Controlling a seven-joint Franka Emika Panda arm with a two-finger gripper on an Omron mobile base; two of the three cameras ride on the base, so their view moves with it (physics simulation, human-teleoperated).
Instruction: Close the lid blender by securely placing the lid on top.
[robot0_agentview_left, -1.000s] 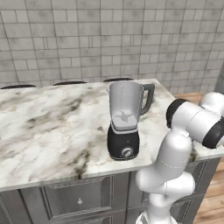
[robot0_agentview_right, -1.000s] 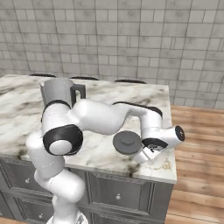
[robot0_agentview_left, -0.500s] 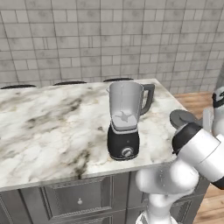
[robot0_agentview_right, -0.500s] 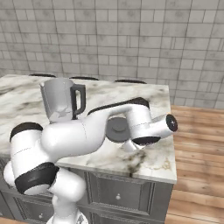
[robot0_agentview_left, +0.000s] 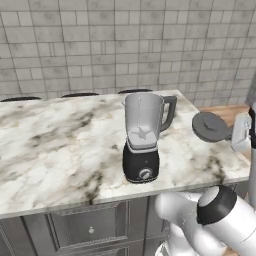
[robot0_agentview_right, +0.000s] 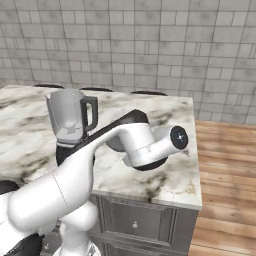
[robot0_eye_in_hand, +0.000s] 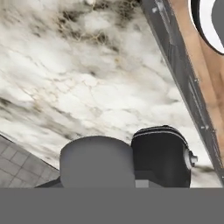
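1. The lid is gripped by the closed gripper, raised at 3 o'clock of the blender.
2. The jar mouth is seen uncovered, well apart from the lid.
3. A tilted or off-centre placement is judged likely to leave the lid unseated.
4. A swing too low could knock the handle and topple the blender.

We see a marble counter with grey and brown veining, carried on grey cabinets with panelled drawer fronts. We see the blender standing upright on the counter, toward its right end, black base down and dial facing the front edge. From the right base camera we find the blender near the counter's left side. A wood floor lies beside the counter's right end.
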